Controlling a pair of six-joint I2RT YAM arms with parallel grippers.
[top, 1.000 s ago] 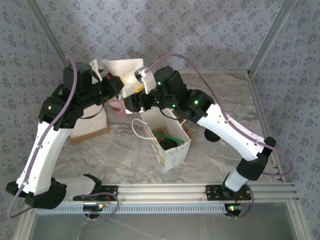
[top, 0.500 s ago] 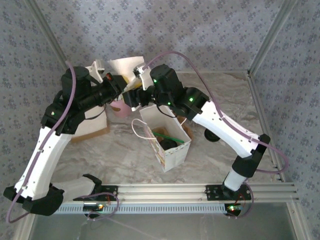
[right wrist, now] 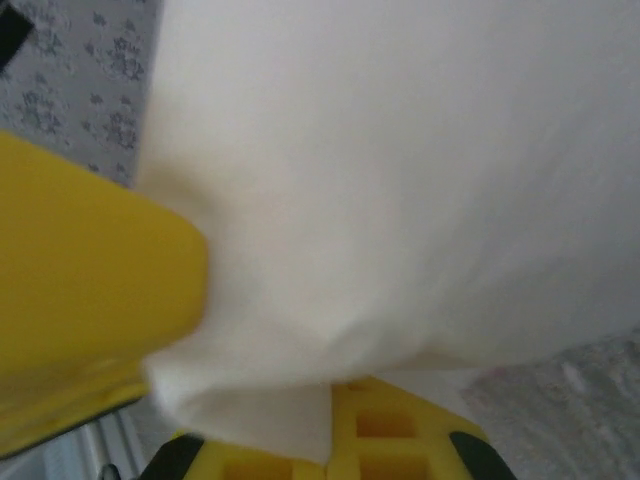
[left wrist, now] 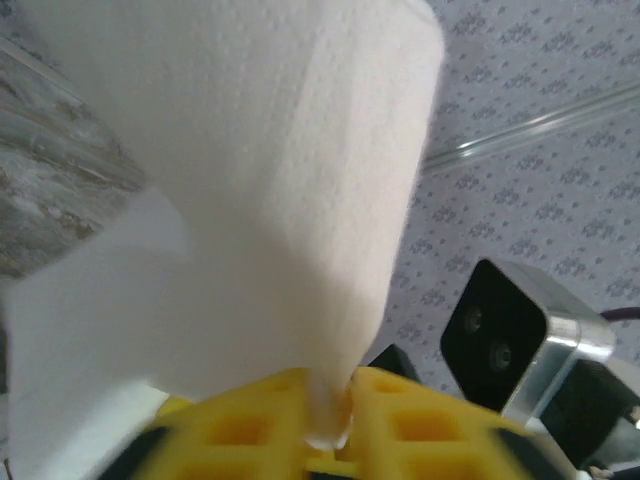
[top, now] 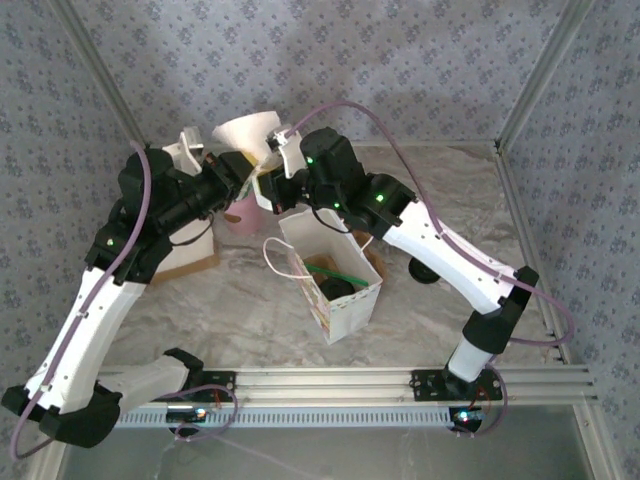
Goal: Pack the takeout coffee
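Right fingers (right wrist: pixel 400 445) on napkin (right wrist: pixel 400 200); coffee (top: pixel 338 290) lid-up

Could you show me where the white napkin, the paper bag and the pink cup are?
white napkin (top: pixel 245 135): overhead view, on the middle of the raised sheet.
paper bag (top: pixel 350 308): overhead view, on its near outer wall.
pink cup (top: pixel 238 216): overhead view, on its visible side wall.

the coffee (top: pixel 338 290) stands inside the open white bag (top: pixel 350 315) at the middle of the table, toward the bag's near end. seen from above, its round black lid is on, level and facing up. the bag's walls hide the cup's side.
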